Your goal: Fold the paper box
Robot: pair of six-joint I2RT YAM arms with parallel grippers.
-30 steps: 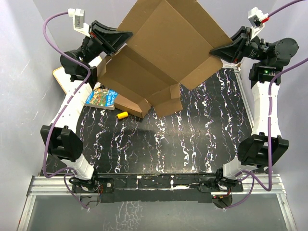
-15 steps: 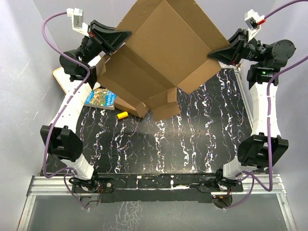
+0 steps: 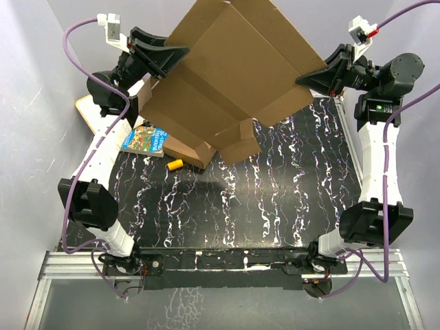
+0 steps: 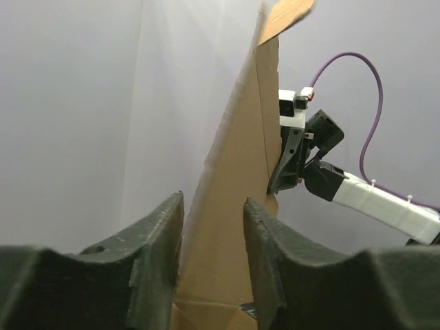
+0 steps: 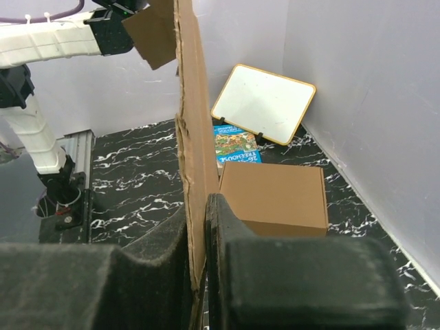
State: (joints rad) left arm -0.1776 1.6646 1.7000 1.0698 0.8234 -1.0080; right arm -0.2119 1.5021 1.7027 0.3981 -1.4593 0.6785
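The paper box (image 3: 234, 65) is an unfolded brown cardboard sheet with flaps, held tilted in the air over the back of the table. My right gripper (image 3: 302, 80) is shut on its right edge. In the right wrist view the sheet (image 5: 189, 103) stands edge-on, pinched between the gripper's (image 5: 199, 206) black pads. My left gripper (image 3: 184, 50) is at the sheet's left edge. In the left wrist view its jaws (image 4: 213, 206) stand apart, with the cardboard (image 4: 240, 151) running away between them, unpinched. Lower flaps (image 3: 237, 141) hang toward the table.
A closed plain brown box (image 3: 187, 150) lies on the black marbled table (image 3: 275, 199) under the sheet, also in the right wrist view (image 5: 275, 196). Beside it lie a colourful book (image 3: 146, 139) and a small yellow object (image 3: 174, 164). A whiteboard (image 5: 265, 103) leans on the back-left wall.
The left jaws were shut on the sheet's left edge and have now parted. The right gripper has shifted slightly with its corner, and the hanging flaps swung a little.
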